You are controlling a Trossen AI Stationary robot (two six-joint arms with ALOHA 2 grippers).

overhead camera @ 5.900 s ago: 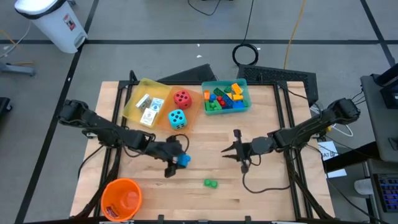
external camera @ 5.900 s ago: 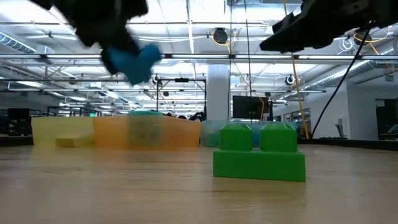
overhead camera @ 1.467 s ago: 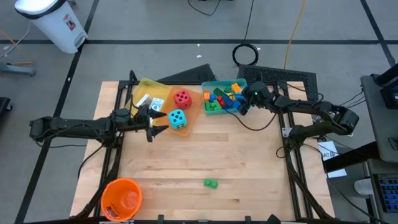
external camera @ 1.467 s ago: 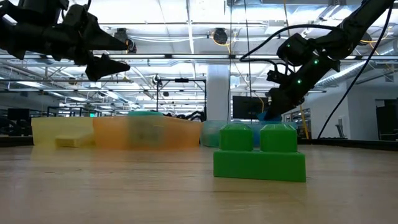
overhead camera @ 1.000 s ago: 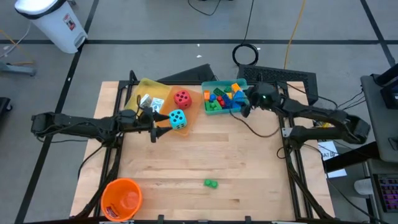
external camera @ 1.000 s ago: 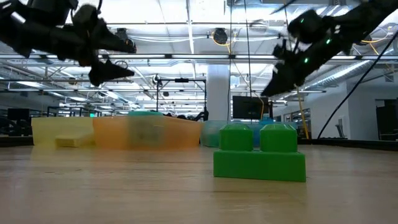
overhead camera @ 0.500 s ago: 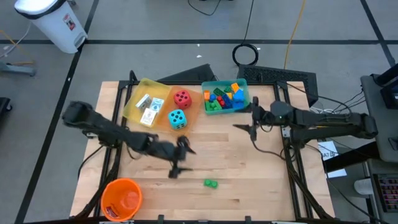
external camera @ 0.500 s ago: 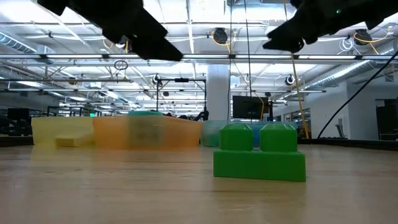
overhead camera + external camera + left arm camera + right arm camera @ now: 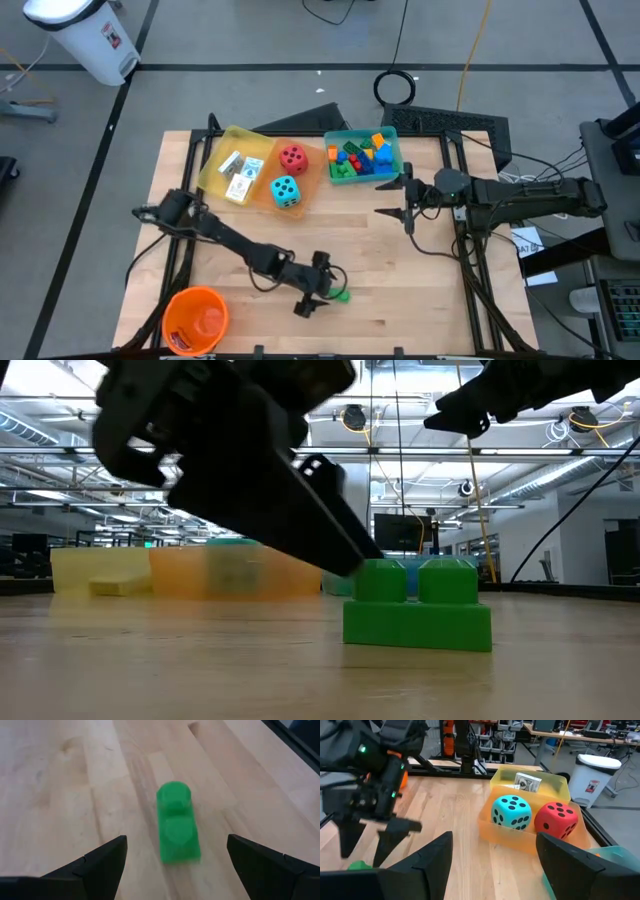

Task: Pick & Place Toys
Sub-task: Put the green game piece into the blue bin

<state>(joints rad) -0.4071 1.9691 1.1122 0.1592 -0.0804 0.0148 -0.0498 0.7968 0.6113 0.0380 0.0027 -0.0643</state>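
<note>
A green two-stud brick point(image 9: 341, 294) lies alone on the wooden table near its front edge, studs up in the low view point(image 9: 417, 605). My left gripper point(image 9: 326, 290) is open and low over the table. Its fingers point(image 9: 102, 862) stand on either side of the brick point(image 9: 176, 827) without touching it. My right gripper point(image 9: 395, 212) hangs open and empty above the table, on the near side of the teal tray point(image 9: 397, 148). A red die point(image 9: 293, 157) and a cyan die point(image 9: 286, 191) sit in the orange tray point(image 9: 520, 842).
The teal tray holds several coloured bricks point(image 9: 360, 158). The yellow tray point(image 9: 218, 150) holds white cards point(image 9: 240, 178). An orange bucket point(image 9: 195, 318) stands at the front left corner. Bare wood lies between the trays and the green brick.
My left gripper has swung from beside the orange tray toward the table's near edge and right, coming down to the green brick, still open. My right gripper has drawn back from the teal tray toward the near edge. The brick has not moved.
</note>
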